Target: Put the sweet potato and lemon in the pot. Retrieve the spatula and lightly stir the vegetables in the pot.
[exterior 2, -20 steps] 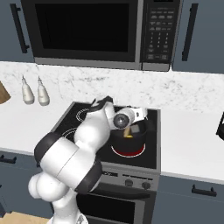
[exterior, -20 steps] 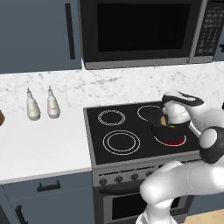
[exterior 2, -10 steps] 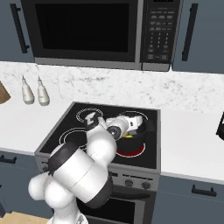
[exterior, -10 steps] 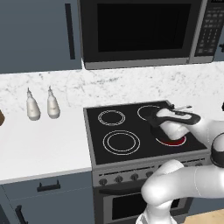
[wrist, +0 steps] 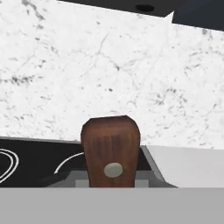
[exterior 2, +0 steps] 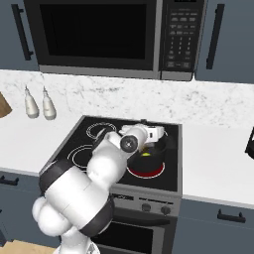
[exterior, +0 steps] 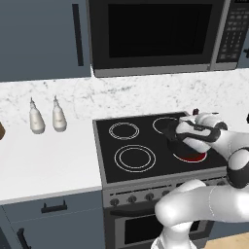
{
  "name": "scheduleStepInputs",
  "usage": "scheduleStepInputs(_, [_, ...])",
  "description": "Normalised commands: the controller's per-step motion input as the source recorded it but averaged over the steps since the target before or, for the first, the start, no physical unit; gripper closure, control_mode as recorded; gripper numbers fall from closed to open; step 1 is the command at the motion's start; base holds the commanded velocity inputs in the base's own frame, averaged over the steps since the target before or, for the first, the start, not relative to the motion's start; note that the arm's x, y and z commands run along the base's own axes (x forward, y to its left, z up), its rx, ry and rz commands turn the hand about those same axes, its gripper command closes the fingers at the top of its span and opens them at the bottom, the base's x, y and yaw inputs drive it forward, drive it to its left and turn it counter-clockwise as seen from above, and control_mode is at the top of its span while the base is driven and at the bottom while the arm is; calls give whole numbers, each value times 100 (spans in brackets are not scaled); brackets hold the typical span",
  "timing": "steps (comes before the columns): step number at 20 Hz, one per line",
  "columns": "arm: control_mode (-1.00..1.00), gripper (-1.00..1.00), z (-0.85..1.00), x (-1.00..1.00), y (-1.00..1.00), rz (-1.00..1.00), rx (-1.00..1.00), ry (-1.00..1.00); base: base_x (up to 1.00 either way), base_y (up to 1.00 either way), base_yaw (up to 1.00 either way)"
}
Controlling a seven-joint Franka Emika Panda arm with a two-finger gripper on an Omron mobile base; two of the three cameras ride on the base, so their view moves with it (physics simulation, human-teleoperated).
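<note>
Over the black glass stove top [exterior: 141, 146], front right burner: the short dark grey-black pot [exterior 2: 149, 155] sits on the glowing red ring, small yellow lemon [exterior 2: 145, 155] visible inside it near the front wall. Sweet potato can't be made out in the pot; the arm covers most of it.

The gripper [exterior 2: 159, 133] is lying almost flat over the pot's rim now. A second ago it stood more upright above the pot, so the wrist has swung down and across; reads as a stir stroke in progress.

Jaws are narrow, clamped on the slim spatula with the reddish-brown wooden handle [wrist: 112, 151]. In the hand view the handle butt sticks up between the fingertips, pointing toward the white marble backsplash [wrist: 109, 78] behind the stove. Blade end is hidden, so can't tell whether it's touching anything in the pot.

My read: loading is done for the lemon at least, and we're in the stirring phase. Grip looks solid, no slip visible.
</note>
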Motion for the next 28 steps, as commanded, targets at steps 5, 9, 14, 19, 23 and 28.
scheduleStepInputs(5, [-100,100,34,-46,-28,-13,0,29,0,0,0])
scheduleStepInputs(9, [-100,100,51,-34,0,-3,4,16,0,0,0])
scheduleStepInputs(14, [-100,100,12,8,0,0,13,14,0,0,0])
scheduleStepInputs(19, [-100,100,-7,20,0,1,16,8,0,0,0])
scheduleStepInputs(23, [-100,100,-51,9,0,4,2,-1,0,0,0])
scheduleStepInputs(28, [-100,100,-64,5,0,5,0,-12,0,0,0])
